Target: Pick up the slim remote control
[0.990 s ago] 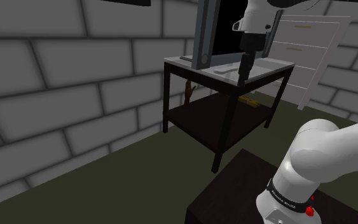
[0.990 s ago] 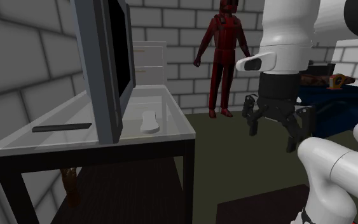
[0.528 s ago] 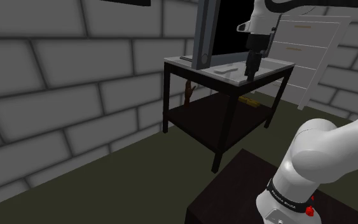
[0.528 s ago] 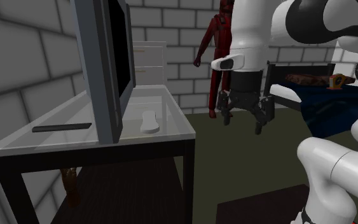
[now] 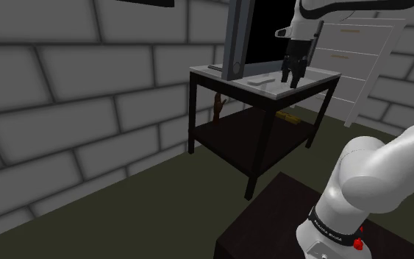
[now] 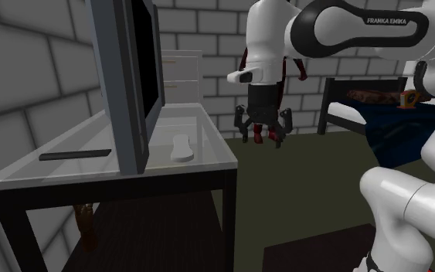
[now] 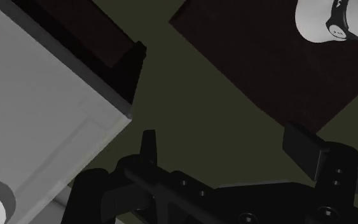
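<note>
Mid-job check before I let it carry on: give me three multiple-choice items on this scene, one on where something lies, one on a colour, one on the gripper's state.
1. Where does the dark slim remote lie?
A) on the tabletop, at the back side of the monitor
B) on the table's lower shelf
C) on the white drawers

2. What colour is the small curved object lying in front of the monitor?
A) red
B) white
C) yellow

3. How is the gripper?
A) shut on the remote
B) shut on nothing
C) open, holding nothing

Answers:
1 A, the second exterior view shows it flat on the tabletop behind the monitor.
2 B, it shows pale white on the tabletop.
3 C, in the wrist view the fingers stand apart, with floor between them.
</note>
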Available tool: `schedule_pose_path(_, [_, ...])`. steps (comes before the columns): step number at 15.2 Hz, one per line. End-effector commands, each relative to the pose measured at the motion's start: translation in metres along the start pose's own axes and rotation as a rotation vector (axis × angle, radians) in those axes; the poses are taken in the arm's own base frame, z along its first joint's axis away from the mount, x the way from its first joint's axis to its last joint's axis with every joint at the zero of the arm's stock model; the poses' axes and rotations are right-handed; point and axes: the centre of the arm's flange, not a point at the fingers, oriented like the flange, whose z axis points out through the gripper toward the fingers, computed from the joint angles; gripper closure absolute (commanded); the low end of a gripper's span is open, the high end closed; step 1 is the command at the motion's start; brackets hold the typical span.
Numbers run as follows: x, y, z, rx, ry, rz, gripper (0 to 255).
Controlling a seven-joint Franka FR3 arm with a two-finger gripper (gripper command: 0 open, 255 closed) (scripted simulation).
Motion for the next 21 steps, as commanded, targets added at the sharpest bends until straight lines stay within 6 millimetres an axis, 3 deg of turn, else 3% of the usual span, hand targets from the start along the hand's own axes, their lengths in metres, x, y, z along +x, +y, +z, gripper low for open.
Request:
schedule_pose_path(1, [-0.006, 0.027, 0.001, -0.002, -0.002, -0.073, 0])
schedule_pose_path(10, [-0.012, 0.145, 0.003, -0.006, 0.001, -0.374, 0])
schedule_pose_path(19, [0.018, 0.259, 0.004, -0.011, 0.003, -0.674, 0])
schedule_pose_path(21, [0.022, 0.268, 0.009, -0.011, 0.003, -0.699, 0])
